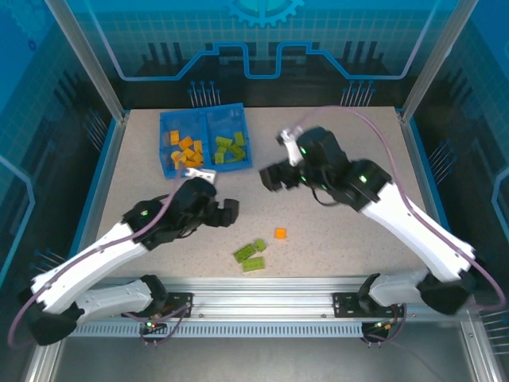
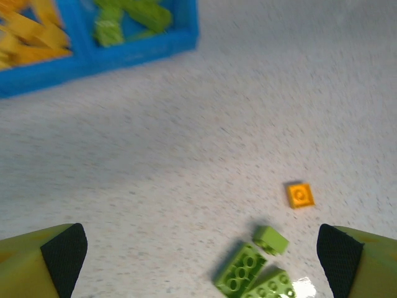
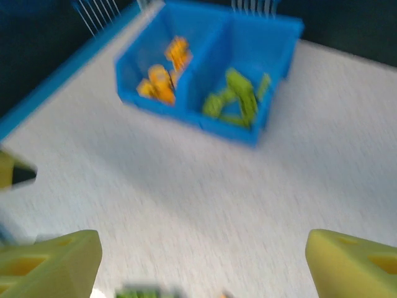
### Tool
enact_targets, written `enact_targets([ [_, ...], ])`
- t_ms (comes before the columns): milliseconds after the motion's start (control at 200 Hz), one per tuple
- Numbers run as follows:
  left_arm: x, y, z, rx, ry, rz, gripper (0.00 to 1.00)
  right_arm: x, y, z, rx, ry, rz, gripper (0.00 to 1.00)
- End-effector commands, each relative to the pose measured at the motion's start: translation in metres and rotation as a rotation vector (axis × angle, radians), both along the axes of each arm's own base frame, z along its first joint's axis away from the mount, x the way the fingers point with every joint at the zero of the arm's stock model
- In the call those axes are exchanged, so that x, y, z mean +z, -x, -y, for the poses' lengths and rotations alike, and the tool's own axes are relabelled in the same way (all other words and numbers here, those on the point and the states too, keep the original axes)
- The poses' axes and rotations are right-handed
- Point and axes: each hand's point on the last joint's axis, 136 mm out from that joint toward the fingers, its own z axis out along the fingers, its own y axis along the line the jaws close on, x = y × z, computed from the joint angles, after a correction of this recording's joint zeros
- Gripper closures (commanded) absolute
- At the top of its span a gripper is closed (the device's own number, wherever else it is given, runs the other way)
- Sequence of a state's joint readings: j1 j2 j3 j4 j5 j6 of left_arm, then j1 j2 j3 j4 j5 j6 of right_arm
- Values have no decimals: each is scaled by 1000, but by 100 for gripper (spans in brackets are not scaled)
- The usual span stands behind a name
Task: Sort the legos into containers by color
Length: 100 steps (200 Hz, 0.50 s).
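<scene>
Blue tray (image 1: 165, 163) upper left of top view: orange legos (image 1: 185, 149) in left compartment, green legos (image 1: 230, 150) in right. Loose green bricks (image 1: 251, 256) and loose orange brick (image 1: 280, 233) lower centre. Left gripper (image 1: 227, 211) spread wide, empty, centre left. Right gripper (image 1: 277, 159) fingers apart, empty, right of tray.
</scene>
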<state>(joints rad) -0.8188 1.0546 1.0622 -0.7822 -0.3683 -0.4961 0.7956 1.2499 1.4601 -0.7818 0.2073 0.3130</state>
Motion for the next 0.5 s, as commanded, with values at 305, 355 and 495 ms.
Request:
enact_targets([
  [305, -108, -13, 125, 8, 51, -422, 3, -95, 113, 125, -320, -165, -382, 2],
  [355, -120, -9, 141, 46, 66, -453, 6, -102, 119, 128, -327, -156, -412, 2],
  [495, -153, -7, 159, 179, 19, -507, 10, -116, 127, 150, -422, -103, -430, 0],
])
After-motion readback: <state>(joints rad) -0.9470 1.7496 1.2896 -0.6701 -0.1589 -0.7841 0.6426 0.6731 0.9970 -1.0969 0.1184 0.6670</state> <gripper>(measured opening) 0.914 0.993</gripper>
